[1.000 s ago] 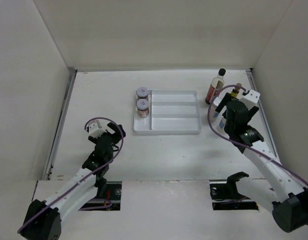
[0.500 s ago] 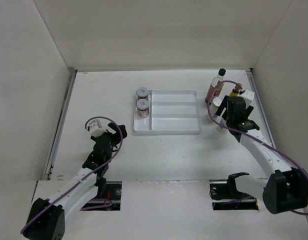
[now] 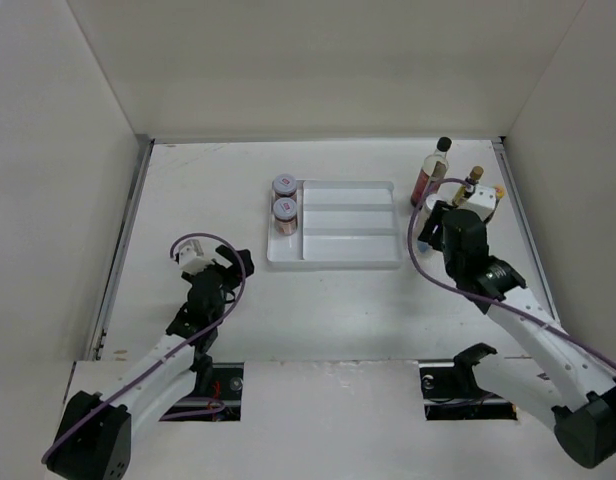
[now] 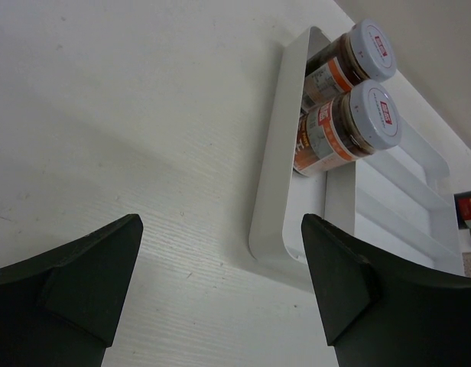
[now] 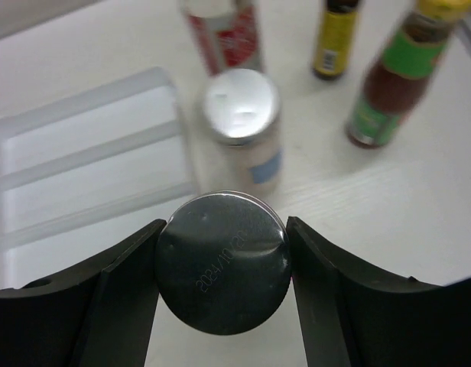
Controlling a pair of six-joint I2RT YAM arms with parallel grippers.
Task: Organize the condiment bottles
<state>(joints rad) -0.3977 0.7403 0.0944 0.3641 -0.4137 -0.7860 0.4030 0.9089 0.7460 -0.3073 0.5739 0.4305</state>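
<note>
On the right side of the top view, our right claw (image 3: pixel 435 225) sits among the bottles, near the right end of the white tray (image 3: pixel 333 264). Its own camera shows it shut snug on the grey-lid shaker (image 5: pixel 222 277), with a black finger touching each side of the lid. We cannot tell if this shaker is lifted off the table (image 3: pixel 208 190). Just past it, in the top middle of that frame, stands the shiny-lid shaker (image 5: pixel 243 122), close beside the tray's edge. Further up we see the tall bottle (image 5: pixel 220 27) with its red label and the thin yellow bottle (image 5: pixel 335 38). At the upper right is the green-label bottle (image 5: pixel 388 88), full of red sauce. These four stand on the table, outside the tray. The two jars (image 3: pixel 285 208) stand upright, one behind the other, in the tray's left slot. Our left claw (image 3: pixel 236 263) is at the lower left of the top view. It is spread wide, holds nothing, and is close to the tray's near left corner.
</note>
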